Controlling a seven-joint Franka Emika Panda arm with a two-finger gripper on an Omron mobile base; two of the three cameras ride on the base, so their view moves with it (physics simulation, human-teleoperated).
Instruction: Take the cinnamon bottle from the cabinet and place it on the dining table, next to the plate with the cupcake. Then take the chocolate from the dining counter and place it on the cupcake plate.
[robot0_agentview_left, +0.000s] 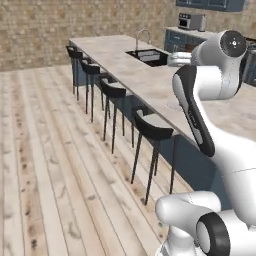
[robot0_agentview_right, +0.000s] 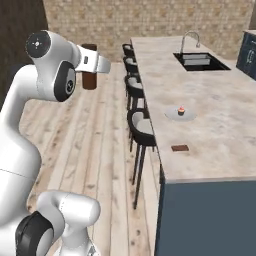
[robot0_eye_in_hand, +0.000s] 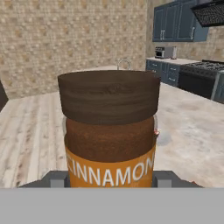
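My gripper (robot0_eye_in_hand: 109, 180) is shut on the cinnamon bottle (robot0_eye_in_hand: 109, 135), a brown bottle with a darker cap and an orange label, held upright between the fingers (robot0_eye_in_hand: 57, 179). In the right base view the gripper (robot0_agentview_right: 91, 67) holds the bottle (robot0_agentview_right: 89, 75) in the air over the wooden floor, left of the dining table (robot0_agentview_right: 220, 130). On that beige stone top lies the grey plate (robot0_agentview_right: 172, 116) with the cupcake (robot0_agentview_right: 181, 110) on it. The flat chocolate (robot0_agentview_right: 179, 148) lies nearer the table's front corner, apart from the plate.
Black stools (robot0_agentview_right: 140, 125) line the table's left side (robot0_agentview_left: 150, 130). A sink with a tap (robot0_agentview_right: 200, 61) is set in the far part of the top (robot0_agentview_left: 148, 56). Dark blue wall cabinets (robot0_eye_in_hand: 175, 22), a stove and a toaster oven (robot0_agentview_left: 190, 21) stand at the back.
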